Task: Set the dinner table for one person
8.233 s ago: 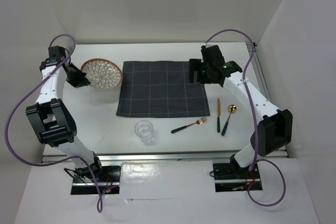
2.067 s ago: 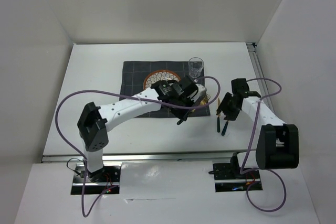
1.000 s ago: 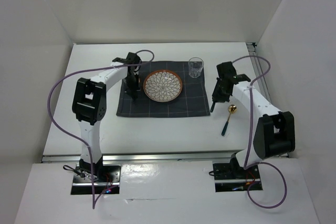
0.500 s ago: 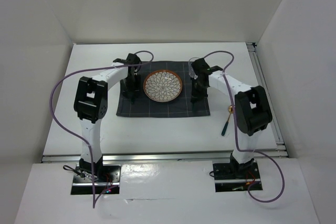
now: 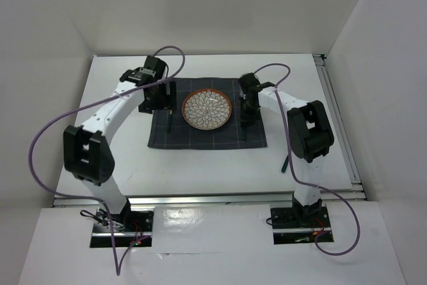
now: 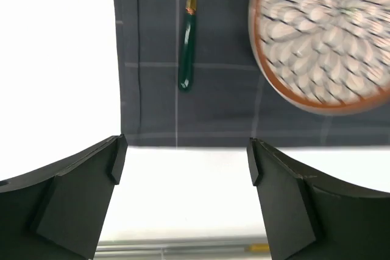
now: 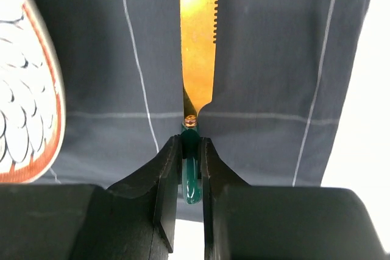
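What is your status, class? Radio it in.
Left fingers open, clear of green-handled gold fork on dark grey checked placemat. Right fingers shut on green-handled gold serrated knife, right of patterned plate. White dinner table: nothing blocking.

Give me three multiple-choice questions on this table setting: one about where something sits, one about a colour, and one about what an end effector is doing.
1. Where is the patterned plate?
A. on a wooden tray
B. on the dark grey checked placemat
C. in a dish rack

2. What colour is the blade of the knife?
A. silver
B. black
C. gold

3. How is the left end effector?
A. open and empty
B. shut on a sponge
C. shut on a bottle

Answers:
1 B, the top view shows the plate lying wholly on the cloth.
2 C, the right wrist view shows a serrated gold blade above a green handle, which the right end effector pinches.
3 A, its fingers stand wide apart with nothing between them.
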`<state>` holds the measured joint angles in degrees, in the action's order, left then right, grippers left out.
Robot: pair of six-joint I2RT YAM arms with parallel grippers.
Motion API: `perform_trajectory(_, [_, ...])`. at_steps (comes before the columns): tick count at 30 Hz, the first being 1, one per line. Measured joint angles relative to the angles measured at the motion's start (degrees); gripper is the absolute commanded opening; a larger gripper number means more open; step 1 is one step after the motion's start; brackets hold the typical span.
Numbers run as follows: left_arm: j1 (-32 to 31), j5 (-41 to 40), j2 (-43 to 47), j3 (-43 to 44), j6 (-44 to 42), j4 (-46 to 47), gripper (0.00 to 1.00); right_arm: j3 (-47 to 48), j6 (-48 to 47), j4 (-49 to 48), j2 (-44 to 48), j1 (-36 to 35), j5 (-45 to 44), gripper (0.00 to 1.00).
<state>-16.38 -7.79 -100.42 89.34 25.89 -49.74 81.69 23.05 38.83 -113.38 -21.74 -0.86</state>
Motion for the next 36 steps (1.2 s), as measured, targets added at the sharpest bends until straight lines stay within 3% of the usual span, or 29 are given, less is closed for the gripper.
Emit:
perform_trajectory(3, [-0.68, 1.01, 6.82, -1.33, 0.0, -0.9, 0.99, 0.66, 0.04, -0.44, -1.4, 0.0, -0.48, 0.21])
perform_trajectory(4, [-0.81, 1.31, 8.48, -1.38, 0.0, -1.27, 0.99, 0.72, 0.15, -0.42, -1.55, 0.0, -0.48, 0.44])
perform_trajectory(10, [-2.16, 2.14, 11.61, 0.02, 0.0, -4.11, 0.99, 0.63, 0.76, -0.28, -0.13, 0.04, -1.66, 0.72])
perform_trajectory(15, [-2.95, 4.15, 14.14, 0.07, 0.0, -4.26, 0.99, -5.7, 1.73, -0.42, 11.74, 2.12, -2.38, 0.75])
perform_trajectory(22, [-4.83, 4.72, 16.33, 2.45, 0.0, -4.22, 0.99, -22.49, 9.44, 0.79, 33.35, 14.88, -5.42, 0.75])
perform_trajectory(29, [-5.6, 4.7, 16.2, 2.38, 0.0, -4.28, 0.99, -33.09, 17.86, 7.26, 34.56, 18.16, -4.59, 0.75])
perform_trajectory(36, [-5.57, 4.66, 16.15, 2.36, 0.0, -4.28, 0.99, -33.75, 23.28, 8.24, 31.95, 18.16, -4.83, 0.75])
